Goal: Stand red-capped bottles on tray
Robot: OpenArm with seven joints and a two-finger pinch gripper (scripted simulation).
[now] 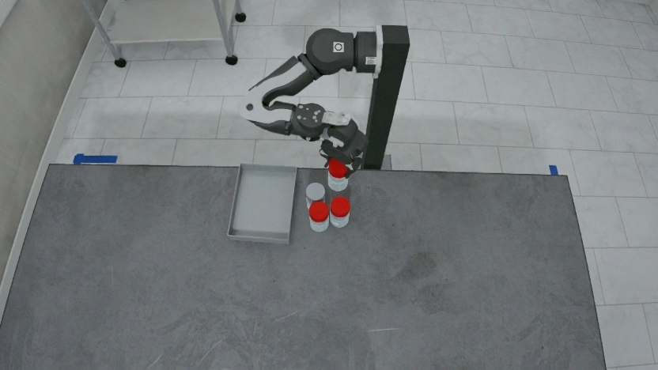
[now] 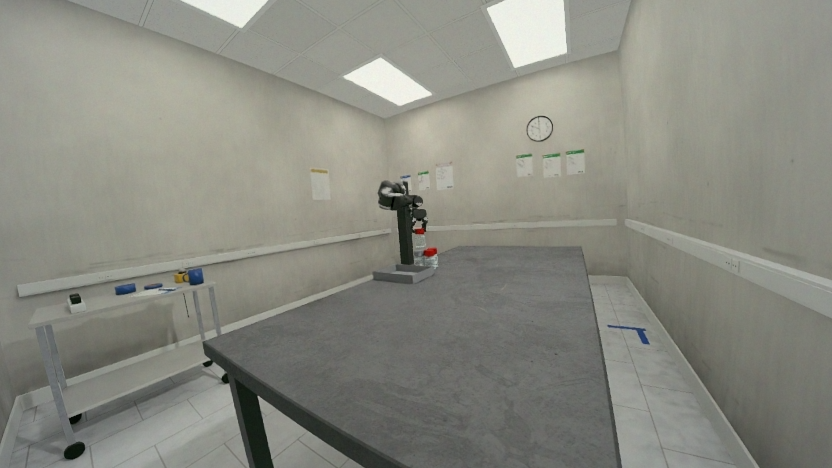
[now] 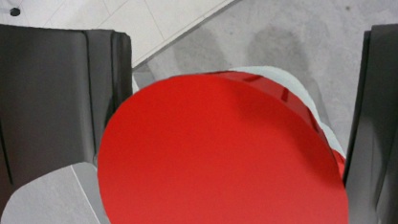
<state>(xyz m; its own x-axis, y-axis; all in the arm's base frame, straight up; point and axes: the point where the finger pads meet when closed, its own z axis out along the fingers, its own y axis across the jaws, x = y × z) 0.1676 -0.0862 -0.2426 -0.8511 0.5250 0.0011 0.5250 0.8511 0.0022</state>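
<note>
grey table (image 1: pixel 414 285), red-capped bottle (image 1: pixel 338 175) between fingers

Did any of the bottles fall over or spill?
No. The two red-capped clear bottles and the grey-capped one stand upright beside the grey tray. The claw holds a third red-capped bottle, upright too.

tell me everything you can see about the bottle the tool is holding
The held bottle has a flat, round red cap and a clear, plastic-looking body. It stands upright, clamped between the tool's dark fingers, near the table's far edge by the arm's post. It appears raised above the table. The tray sits to one side, not touching it.
</note>
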